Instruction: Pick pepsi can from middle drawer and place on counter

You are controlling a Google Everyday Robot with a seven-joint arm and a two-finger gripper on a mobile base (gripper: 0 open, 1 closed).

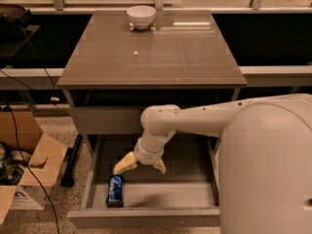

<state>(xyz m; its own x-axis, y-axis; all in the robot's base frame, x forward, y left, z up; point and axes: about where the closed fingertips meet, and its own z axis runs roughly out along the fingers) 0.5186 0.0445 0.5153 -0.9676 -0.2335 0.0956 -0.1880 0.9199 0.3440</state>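
On the floor at far left stands an open cardboard box (34,155). Right of it, the middle drawer (165,195) is pulled out below the table (151,52), and the pepsi can (115,190) lies on its side in the drawer's front-left corner. The pincer (142,165) hangs inside the drawer just behind the can, its fingers spread apart with nothing between them. A white bowl (141,16) sits near the table's back edge.
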